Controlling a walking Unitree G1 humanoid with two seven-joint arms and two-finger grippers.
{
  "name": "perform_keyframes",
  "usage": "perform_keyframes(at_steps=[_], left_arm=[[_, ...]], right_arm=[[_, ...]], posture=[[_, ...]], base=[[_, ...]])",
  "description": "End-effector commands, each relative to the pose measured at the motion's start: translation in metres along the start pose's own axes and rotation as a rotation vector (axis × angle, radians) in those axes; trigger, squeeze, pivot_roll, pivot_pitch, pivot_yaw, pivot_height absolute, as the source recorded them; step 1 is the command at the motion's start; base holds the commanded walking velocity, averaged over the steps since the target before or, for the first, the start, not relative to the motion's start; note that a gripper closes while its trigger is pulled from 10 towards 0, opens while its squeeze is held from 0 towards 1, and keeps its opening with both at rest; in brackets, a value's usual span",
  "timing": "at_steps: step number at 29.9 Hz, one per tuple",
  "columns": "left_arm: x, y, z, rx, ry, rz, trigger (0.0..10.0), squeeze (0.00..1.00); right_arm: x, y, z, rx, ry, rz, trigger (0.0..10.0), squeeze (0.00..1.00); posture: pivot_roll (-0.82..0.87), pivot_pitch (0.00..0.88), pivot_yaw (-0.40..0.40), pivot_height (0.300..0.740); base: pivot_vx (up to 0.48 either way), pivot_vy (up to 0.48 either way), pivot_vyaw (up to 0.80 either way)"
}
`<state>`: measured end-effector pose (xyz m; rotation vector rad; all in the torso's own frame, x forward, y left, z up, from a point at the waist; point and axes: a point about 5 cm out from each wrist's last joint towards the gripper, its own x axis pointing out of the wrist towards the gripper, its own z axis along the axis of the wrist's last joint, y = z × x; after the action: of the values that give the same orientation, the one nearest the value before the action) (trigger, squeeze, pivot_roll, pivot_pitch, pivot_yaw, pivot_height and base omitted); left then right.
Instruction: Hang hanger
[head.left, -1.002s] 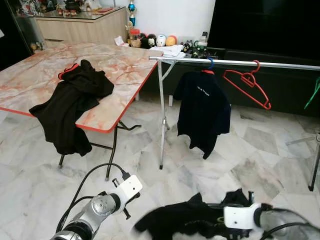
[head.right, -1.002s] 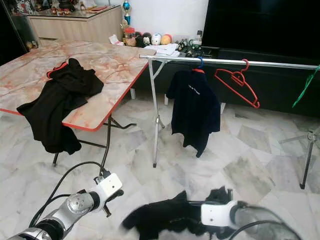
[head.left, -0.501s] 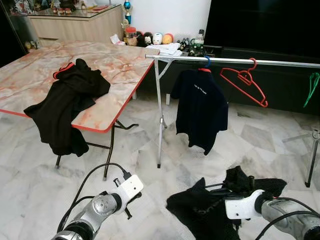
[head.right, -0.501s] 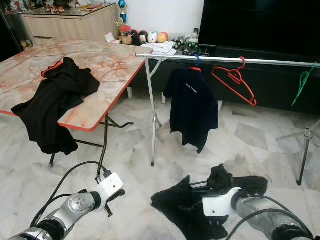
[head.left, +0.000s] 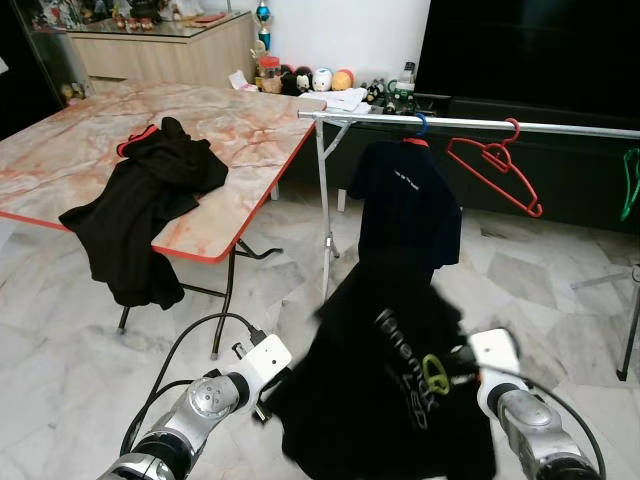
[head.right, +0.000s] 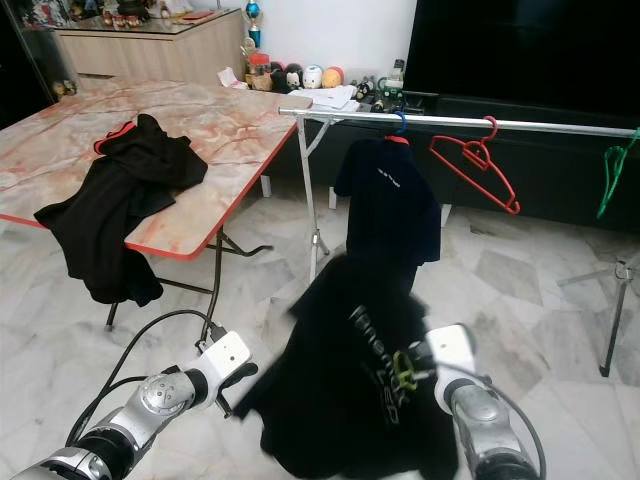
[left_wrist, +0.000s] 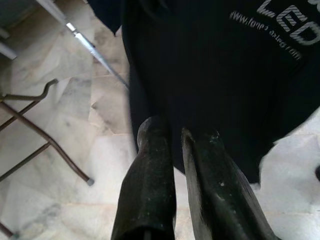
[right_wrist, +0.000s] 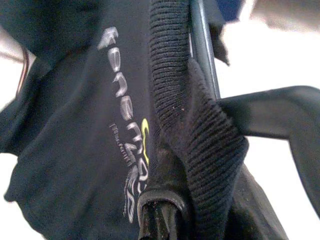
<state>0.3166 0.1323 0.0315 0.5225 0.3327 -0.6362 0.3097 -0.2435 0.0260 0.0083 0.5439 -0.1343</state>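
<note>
Two grippers: low, before rail.
Right gripper (right_wrist: 165, 210): clamped on black shirt (head.left: 395, 375) at ribbed collar, dark hanger (right_wrist: 260, 117) inside it, lifted before rail.
Left gripper (left_wrist: 172, 145): fingers nearly together, empty, beside shirt hem.
Rail (head.left: 560, 126): navy shirt (head.left: 405, 205), red hanger (head.left: 495, 170), green hanger (head.left: 630, 185).
Table (head.left: 250, 130): dark garment (head.left: 140, 215) draped over edge.

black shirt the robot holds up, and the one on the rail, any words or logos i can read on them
Held black shirt: "LED" reads in the left wrist view, with a small line starting "www." too blurred to finish.
Its larger grey word and yellow-green logo: blurred, unreadable.
Navy shirt on the rail: small white chest print, too small to read.
</note>
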Motion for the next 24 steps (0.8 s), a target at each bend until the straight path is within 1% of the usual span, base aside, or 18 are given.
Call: perform_keyframes(at_steps=[1,2,3,4,5,6,7,11,14,15,16,17,20,22,24], left_arm=[[-0.003,0.001,-0.005,-0.004,0.009,0.019,10.0,0.0],[-0.004,0.001,-0.007,-0.005,0.009,0.024,10.0,0.0],[-0.004,0.001,-0.007,-0.005,0.009,0.024,10.0,0.0],[-0.005,0.001,-0.008,-0.002,0.012,0.026,10.0,0.0],[-0.005,0.001,-0.008,-0.002,0.012,0.026,10.0,0.0],[-0.005,0.002,-0.009,0.0,0.013,0.027,10.0,0.0],[-0.006,0.002,-0.009,-0.001,0.013,0.026,10.0,0.0],[-0.006,0.003,-0.008,-0.003,0.011,0.024,10.0,0.0],[-0.007,0.004,-0.008,0.0,0.009,0.027,10.0,0.0],[-0.007,0.004,-0.008,0.0,0.009,0.027,10.0,0.0],[-0.007,0.005,-0.008,0.004,0.008,0.031,10.0,0.0],[-0.007,0.005,-0.008,0.004,0.008,0.031,10.0,0.0],[-0.006,0.004,-0.005,0.012,0.002,0.026,10.0,0.0],[-0.005,0.004,-0.005,0.012,-0.001,0.017,10.0,0.0],[-0.004,0.0,-0.003,0.006,-0.008,-0.024,10.0,0.0]], right_arm=[[0.0,-0.008,-0.004,0.228,0.018,-0.142,10.0,0.0],[-0.003,-0.017,-0.013,0.429,0.039,-0.311,10.0,0.0],[-0.003,-0.017,-0.013,0.429,0.039,-0.311,10.0,0.0],[-0.007,-0.023,-0.02,0.546,0.058,-0.434,10.0,0.0],[-0.007,-0.023,-0.02,0.546,0.058,-0.434,10.0,0.0],[-0.008,-0.025,-0.024,0.591,0.07,-0.477,10.0,0.0],[-0.009,-0.024,-0.027,0.612,0.08,-0.489,10.0,0.0],[-0.01,-0.024,-0.03,0.622,0.084,-0.504,10.0,0.0],[-0.01,-0.023,-0.031,0.655,0.089,-0.517,10.0,0.0],[-0.01,-0.023,-0.031,0.655,0.089,-0.517,10.0,0.0],[-0.01,-0.022,-0.031,0.685,0.096,-0.517,10.0,0.0],[-0.01,-0.022,-0.031,0.685,0.096,-0.517,10.0,0.0],[-0.009,-0.02,-0.027,0.748,0.114,-0.532,10.0,0.0],[-0.009,-0.02,-0.026,0.759,0.117,-0.545,10.0,0.0],[-0.008,-0.02,-0.021,0.767,0.11,-0.542,10.0,0.0]], posture=[[-0.07,0.003,0.031,0.74],[-0.07,0.009,0.037,0.74],[-0.07,0.009,0.037,0.74],[-0.08,0.012,0.044,0.74],[-0.08,0.012,0.044,0.74],[-0.08,0.012,0.044,0.74],[-0.08,0.015,0.05,0.74],[-0.07,0.017,0.055,0.74],[-0.07,0.018,0.066,0.74],[-0.07,0.018,0.066,0.74],[-0.07,0.019,0.071,0.74],[-0.07,0.019,0.071,0.74],[-0.07,0.018,0.075,0.74],[-0.07,0.016,0.074,0.74],[-0.07,0.016,0.074,0.74]], base=[[0.0,0.0,0.0],[0.0,0.0,0.0],[0.0,0.0,0.0],[0.0,0.0,0.0],[0.0,0.0,0.0],[0.0,0.0,0.0],[0.0,0.0,0.0],[0.0,0.0,0.0],[0.0,0.0,0.0],[0.0,0.0,0.0],[0.0,0.0,0.0],[0.0,0.0,0.0],[0.0,0.0,0.0],[0.0,0.0,0.0],[0.0,0.0,0.0]])
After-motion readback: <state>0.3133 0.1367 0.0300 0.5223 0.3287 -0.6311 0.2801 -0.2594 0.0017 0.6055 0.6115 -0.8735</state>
